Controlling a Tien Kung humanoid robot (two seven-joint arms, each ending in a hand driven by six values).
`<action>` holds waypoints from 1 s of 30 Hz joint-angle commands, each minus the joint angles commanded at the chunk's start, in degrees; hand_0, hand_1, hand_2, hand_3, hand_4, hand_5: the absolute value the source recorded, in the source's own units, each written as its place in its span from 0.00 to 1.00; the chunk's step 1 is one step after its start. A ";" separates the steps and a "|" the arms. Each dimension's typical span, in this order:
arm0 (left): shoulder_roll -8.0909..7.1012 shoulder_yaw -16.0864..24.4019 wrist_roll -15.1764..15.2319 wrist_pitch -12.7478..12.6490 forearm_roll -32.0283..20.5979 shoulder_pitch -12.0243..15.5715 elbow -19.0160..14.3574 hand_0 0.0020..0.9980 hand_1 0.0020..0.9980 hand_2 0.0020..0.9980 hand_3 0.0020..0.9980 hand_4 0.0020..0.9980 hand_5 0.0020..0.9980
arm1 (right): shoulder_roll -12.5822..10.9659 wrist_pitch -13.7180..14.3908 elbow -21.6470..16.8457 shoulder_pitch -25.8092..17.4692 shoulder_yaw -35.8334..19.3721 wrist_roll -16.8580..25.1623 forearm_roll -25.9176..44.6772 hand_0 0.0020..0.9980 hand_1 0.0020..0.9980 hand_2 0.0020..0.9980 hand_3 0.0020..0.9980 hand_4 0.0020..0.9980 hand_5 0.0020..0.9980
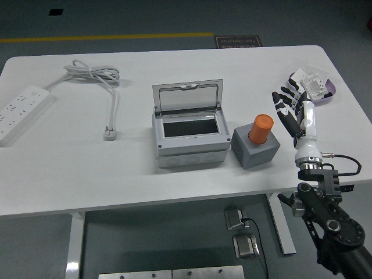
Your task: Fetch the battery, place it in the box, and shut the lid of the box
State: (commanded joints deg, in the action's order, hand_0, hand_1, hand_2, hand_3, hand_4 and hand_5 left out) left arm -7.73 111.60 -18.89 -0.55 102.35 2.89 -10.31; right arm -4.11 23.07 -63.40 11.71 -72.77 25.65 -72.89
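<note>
Fingers of the right hand are seen spread and raised, nothing held; the hand is poised over the table just right of the battery, not touching it. The left hand is not seen anywhere.

The battery, an orange cylinder, is stood upright in a grey block, tilted slightly. The block is set just right of the box. The box is grey, its lid propped open at the back, a dark opening shown below. A small clear packet is lain behind the hand near the table's far right corner. A white power strip with coiled cord and plug is left well apart on the left side.

Risks, judged: the battery could be knocked over or jammed in the block if approached sideways; the block could be dragged along if the pull is not straight up; the upright lid could be bumped shut during the carry across.

No brand or readable writing is made out; print on a floor sign beyond the table is too blurred.
</note>
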 joint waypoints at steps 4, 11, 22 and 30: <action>0.03 0.00 -0.18 -0.02 0.07 -0.03 0.00 0.66 0.66 0.67 0.77 0.79 0.50 | 0.08 -0.14 0.58 0.31 0.66 -0.11 -0.10 0.76 0.73 0.78 0.85 0.89 0.55; -0.01 0.36 -0.03 0.01 0.64 -0.27 0.00 0.66 0.66 0.68 0.77 0.79 0.50 | -0.13 -0.60 0.43 0.39 2.47 -0.99 -1.20 0.77 0.73 0.78 0.84 0.89 0.56; 0.29 0.49 -0.01 -0.21 1.27 -0.48 0.00 0.66 0.66 0.67 0.77 0.79 0.50 | -0.23 -1.43 1.46 0.60 5.88 -2.62 -3.40 0.77 0.73 0.78 0.84 0.89 0.56; 0.25 0.33 -0.02 -0.31 1.27 -0.42 0.00 0.66 0.66 0.67 0.77 0.79 0.50 | -0.40 -2.09 2.38 0.55 5.73 -3.53 -4.39 0.77 0.75 0.79 0.85 0.89 0.56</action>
State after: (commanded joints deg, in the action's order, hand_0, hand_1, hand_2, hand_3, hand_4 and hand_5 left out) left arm -7.48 111.93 -18.91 -0.86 103.62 2.48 -10.31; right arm -4.51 20.98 -61.02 12.26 -67.04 22.11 -77.29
